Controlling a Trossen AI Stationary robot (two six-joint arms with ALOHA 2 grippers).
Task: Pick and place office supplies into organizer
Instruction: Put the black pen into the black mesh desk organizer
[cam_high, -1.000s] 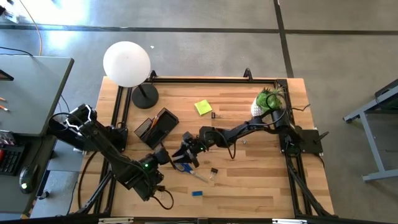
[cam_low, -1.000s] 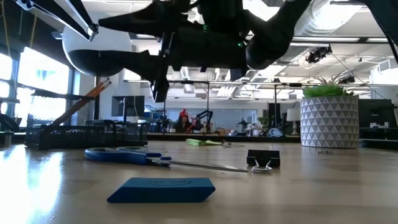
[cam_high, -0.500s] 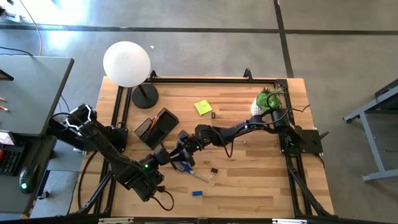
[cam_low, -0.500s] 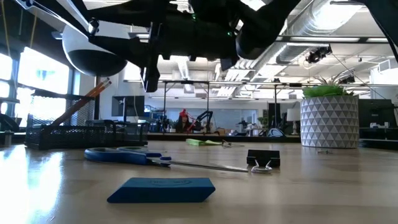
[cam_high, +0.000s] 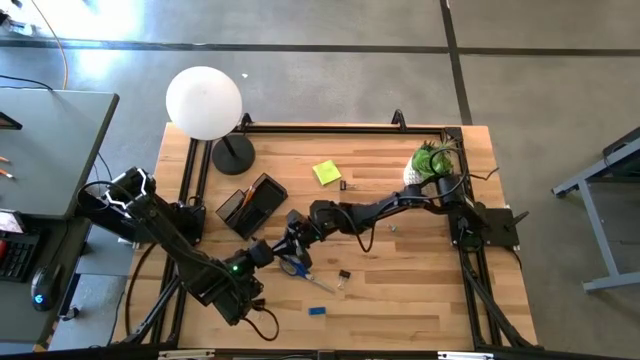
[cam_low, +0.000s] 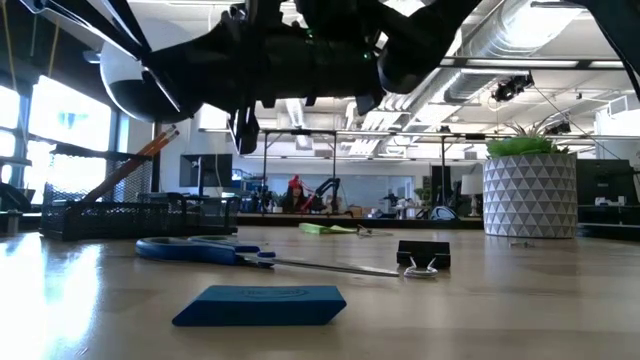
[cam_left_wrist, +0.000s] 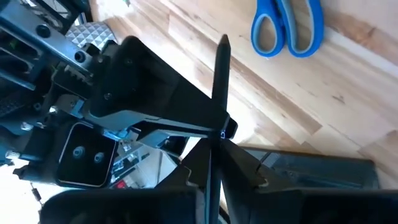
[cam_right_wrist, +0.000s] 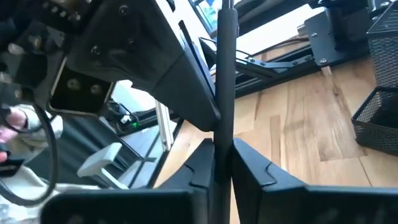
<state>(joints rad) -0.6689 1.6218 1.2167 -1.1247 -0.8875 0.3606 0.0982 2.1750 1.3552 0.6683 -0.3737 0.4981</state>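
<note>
Two claws meet above the surface (cam_high: 420, 290) beside the organizer (cam_high: 252, 205): left claw (cam_high: 268, 247) and right claw (cam_high: 293, 240) each pinch one dark pen (cam_left_wrist: 219, 93). Blue-handled scissors (cam_high: 293, 266), binder clip (cam_low: 423, 256) and eraser (cam_low: 260, 306) lie below; sticky-note pad (cam_high: 326, 173) sits well apart.

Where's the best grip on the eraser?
The eraser lies flat, apart from the other items. Come straight down and pinch across its narrow width, on the two long sides. It is a low slab, so a side approach finds little to hold. Both hands look busy: the left hand and right hand meet above the scissors, each shut on the pen.
</note>
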